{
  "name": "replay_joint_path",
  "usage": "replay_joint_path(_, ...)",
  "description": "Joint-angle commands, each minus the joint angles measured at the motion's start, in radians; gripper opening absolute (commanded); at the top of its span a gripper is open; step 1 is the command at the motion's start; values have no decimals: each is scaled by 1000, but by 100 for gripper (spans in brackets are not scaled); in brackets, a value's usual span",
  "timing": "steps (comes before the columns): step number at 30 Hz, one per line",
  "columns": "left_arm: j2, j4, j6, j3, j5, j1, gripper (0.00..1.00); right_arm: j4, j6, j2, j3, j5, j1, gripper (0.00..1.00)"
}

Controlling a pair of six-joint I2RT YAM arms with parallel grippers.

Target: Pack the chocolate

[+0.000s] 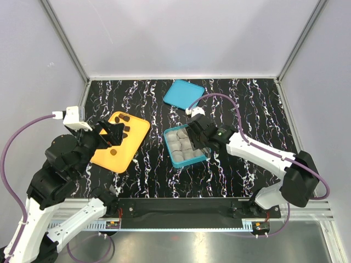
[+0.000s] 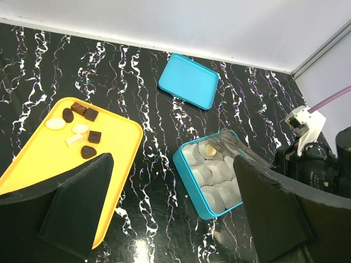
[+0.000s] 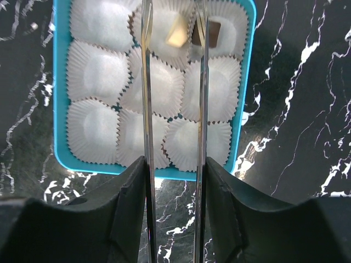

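**Cream piece in its cup; the rest lie nearer my left hand**

My right hand hangs over the far row of the box, its two thin blades parted wider than the cream piece lying between them in a cup. I judge that piece let go, though I cannot tell whether the right blade brushes it. A dark piece sits in the next cup to the right. The other cups look unfilled.

My left hand is spread wide and holds nothing. The loose pieces lie on the far end of the tray, ahead of it and to its left, well apart from my right hand. So the left arm is nearer.

My blade tips are cut off at the frame edge. From above, my right hand hides the right part of the box's far row. Some pieces are large enough to tell their long axes.
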Motion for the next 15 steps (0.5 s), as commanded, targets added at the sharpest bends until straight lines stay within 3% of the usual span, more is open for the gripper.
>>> replay_joint_path(1, 9, 40, 5, 4, 7, -1, 99, -7, -9, -11, 97, 17, -8, 50)
replay_joint_path(10, 7, 37, 1, 5, 9, -1, 99, 102, -8, 76, 224, -153, 19, 51)
replay_joint_path(15, 21, 31, 4, 10, 10, -1, 99, 210, -58, 187, 304, -161, 143, 51)
